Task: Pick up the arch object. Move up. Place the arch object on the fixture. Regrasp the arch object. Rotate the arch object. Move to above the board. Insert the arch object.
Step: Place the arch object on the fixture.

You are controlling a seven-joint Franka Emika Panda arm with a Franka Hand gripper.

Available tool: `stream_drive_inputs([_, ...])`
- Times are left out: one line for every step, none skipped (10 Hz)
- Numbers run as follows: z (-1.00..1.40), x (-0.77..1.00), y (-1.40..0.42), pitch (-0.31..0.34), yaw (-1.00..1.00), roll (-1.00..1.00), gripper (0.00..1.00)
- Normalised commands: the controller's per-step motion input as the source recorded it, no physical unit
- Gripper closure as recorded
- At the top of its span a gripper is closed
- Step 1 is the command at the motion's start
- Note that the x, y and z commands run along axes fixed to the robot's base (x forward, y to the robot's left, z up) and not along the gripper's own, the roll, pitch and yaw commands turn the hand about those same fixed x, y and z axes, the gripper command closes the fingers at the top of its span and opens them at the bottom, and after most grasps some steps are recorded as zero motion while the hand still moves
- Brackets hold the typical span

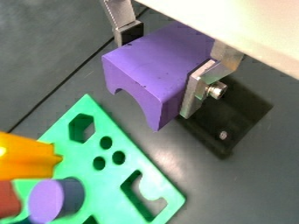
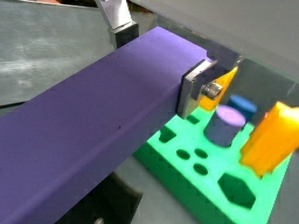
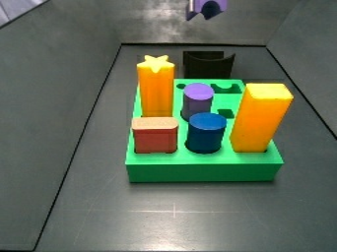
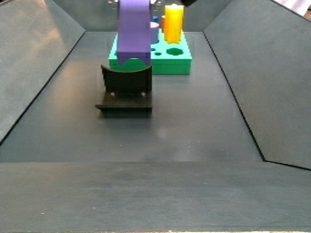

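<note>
My gripper (image 1: 163, 54) is shut on the arch object (image 1: 152, 74), a long dark purple block with an arched notch in its end face. One silver finger (image 1: 201, 86) presses its side and the opposite finger presses the far side. In a wrist view the arch object (image 2: 93, 140) runs long across the picture between the fingers. In a side view the arch object (image 3: 206, 9) hangs high above the black fixture (image 3: 208, 62), behind the green board (image 3: 204, 167). In the opposite side view the arch object (image 4: 134, 32) is held lengthwise towards the camera over the fixture (image 4: 125, 91), its near end tipped down; the gripper's fingertips just show at the top edge there.
On the board stand a yellow star peg (image 3: 156, 84), a tall orange peg (image 3: 261, 116), a red peg (image 3: 156, 135), a blue cylinder (image 3: 204, 132) and a short purple cylinder (image 3: 198, 98). Open sockets (image 1: 105, 143) show in the board. Sloping dark walls enclose the floor.
</note>
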Motion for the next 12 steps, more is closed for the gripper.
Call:
stream_drive_inputs([-0.02,0.3,0.04,0.169,-0.11,-1.0,1.0])
stream_drive_inputs([-0.02,0.21,0.04,0.169,-0.14,-1.0,1.0])
stream_drive_inputs([-0.02,0.14,0.04,0.171,-0.16,-1.0,1.0])
stream_drive_inputs([-0.02,0.08,0.05,0.164,-0.19,-1.0,1.0])
stream_drive_inputs([-0.01,0.07,0.04,0.154,-0.22,-1.0,1.0])
stream_drive_inputs([-0.02,0.08,0.04,0.128,-0.25,-0.93,1.0])
stream_drive_inputs([-0.02,0.09,0.04,0.095,-0.25,-0.74,1.0])
stream_drive_inputs([-0.02,0.1,0.05,0.047,-0.23,-0.5,1.0])
stream_drive_inputs([-0.02,0.09,0.04,0.016,-0.21,-0.33,1.0])
stream_drive_inputs([0.0,0.07,0.03,-0.024,-0.17,-0.2,1.0])
stream_drive_inputs([-1.0,0.09,0.02,0.001,-0.09,-0.15,1.0])
stream_drive_inputs([-1.0,0.1,0.03,-0.021,-0.07,-0.13,1.0])
